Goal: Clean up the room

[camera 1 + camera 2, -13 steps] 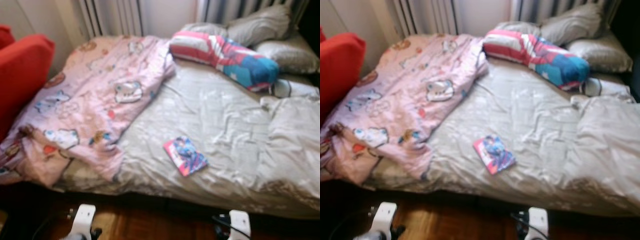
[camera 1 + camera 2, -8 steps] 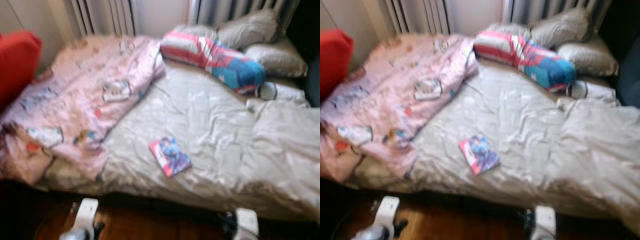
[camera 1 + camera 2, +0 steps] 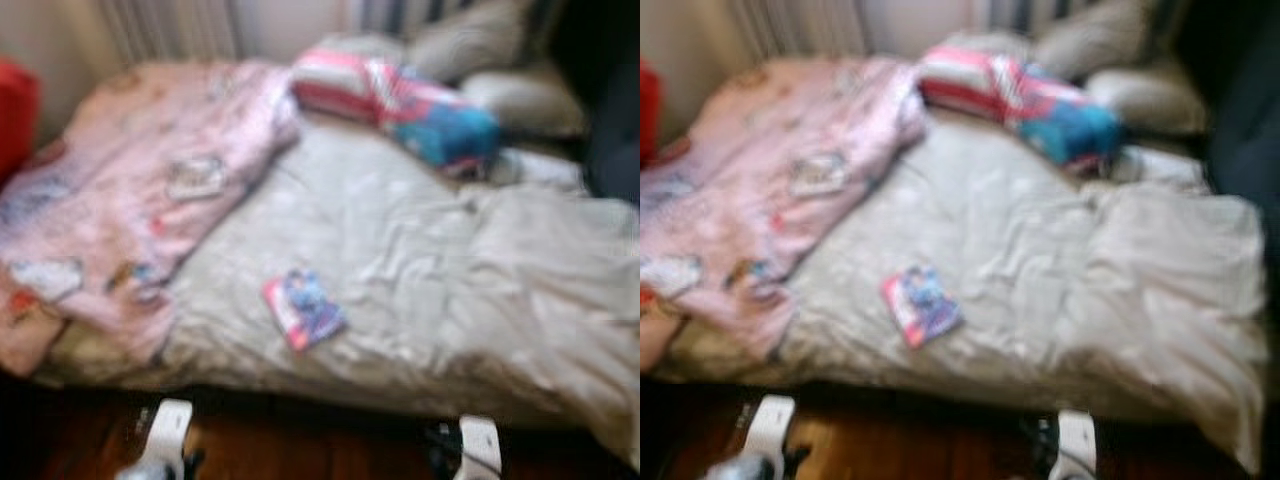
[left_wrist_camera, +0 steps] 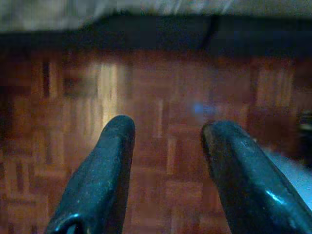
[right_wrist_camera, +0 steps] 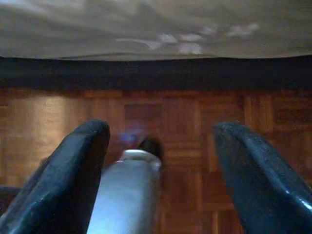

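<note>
small pink-and-blue book [image 3: 303, 310] lies flat on grey rumpled bed sheet [image 3: 400, 260], near the bed's front edge. pink cartoon-print duvet [image 3: 130, 200] at 10 o'clock, striped pink-blue pillow [image 3: 400, 105] at 1 o'clock. left end effector [image 4: 165, 170] and right end effector [image 5: 161, 170] both spread, empty, over wooden parquet floor [image 4: 161, 102].

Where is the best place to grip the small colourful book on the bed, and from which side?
Grip the book at its near edge, coming from the foot of the bed. It lies flat on soft sheet near that edge, so one finger can probably slide under the cover.
</note>
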{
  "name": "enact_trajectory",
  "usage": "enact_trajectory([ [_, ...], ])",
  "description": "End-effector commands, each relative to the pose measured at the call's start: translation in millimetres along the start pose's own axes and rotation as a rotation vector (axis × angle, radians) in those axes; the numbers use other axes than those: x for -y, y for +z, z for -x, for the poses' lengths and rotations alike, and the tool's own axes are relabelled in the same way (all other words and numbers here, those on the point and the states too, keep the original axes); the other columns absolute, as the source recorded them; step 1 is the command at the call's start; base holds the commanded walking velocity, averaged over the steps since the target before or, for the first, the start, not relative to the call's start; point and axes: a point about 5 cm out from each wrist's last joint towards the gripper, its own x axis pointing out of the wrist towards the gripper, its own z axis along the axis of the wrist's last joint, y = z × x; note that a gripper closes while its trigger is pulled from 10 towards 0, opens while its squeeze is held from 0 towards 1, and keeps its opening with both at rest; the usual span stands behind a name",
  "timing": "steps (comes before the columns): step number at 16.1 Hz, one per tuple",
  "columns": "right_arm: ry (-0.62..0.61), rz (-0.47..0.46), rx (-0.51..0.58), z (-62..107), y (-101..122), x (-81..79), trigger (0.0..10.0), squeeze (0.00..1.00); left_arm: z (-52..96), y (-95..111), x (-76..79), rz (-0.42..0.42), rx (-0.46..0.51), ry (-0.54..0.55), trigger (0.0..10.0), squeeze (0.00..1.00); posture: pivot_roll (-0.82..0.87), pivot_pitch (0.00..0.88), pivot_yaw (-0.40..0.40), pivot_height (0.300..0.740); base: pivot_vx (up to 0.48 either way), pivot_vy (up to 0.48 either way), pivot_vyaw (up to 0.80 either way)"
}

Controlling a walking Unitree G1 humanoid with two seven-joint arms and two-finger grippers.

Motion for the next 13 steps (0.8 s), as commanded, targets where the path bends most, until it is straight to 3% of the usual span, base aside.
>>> enact_trajectory([
  [1, -0.021, -0.005, -0.002, 0.6, -0.4, 6.6, 10.0, 0.00, 2.0, -14.3, 2.5, 0.004, -0.043, -0.009, 10.0, 0.00, -0.03, 0.109, 0.006, 0.740, 0.000, -0.251, 0.00],
  [10, -0.021, -0.006, -0.006, 0.7, -0.8, 6.8, 10.0, 0.00, 2.0, -13.8, 2.1, 0.004, -0.042, -0.008, 10.0, 0.00, -0.03, 0.109, 0.007, 0.740, 0.000, -0.252, 0.00],
  [13, -0.024, -0.008, -0.005, 0.5, -0.4, 5.8, 10.0, 0.00, 2.1, -14.0, 2.0, 0.002, -0.042, -0.009, 10.0, 0.00, -0.03, 0.108, 0.007, 0.740, 0.000, -0.255, -0.75],
])
